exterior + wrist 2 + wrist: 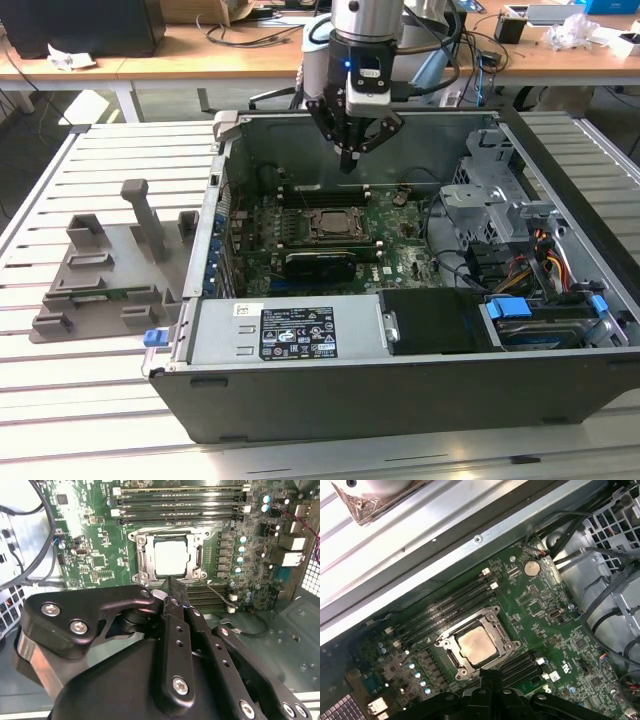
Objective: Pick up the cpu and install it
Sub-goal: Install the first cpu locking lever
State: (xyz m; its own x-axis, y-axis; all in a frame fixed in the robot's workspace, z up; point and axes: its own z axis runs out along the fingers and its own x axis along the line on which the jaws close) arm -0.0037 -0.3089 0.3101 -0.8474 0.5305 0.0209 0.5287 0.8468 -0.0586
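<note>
The gripper [351,160] was held above the open computer case [400,400], its fingers pressed together with nothing between them. The cpu [172,558] was seated in the socket [476,646] on the motherboard [540,605].

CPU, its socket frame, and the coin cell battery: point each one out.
cpu [171,557]: second wrist view, middle of its silver top.
socket frame [498,616]: first wrist view, metal edge beside the chip.
coin cell battery [532,568]: first wrist view, centre of its round face.
</note>
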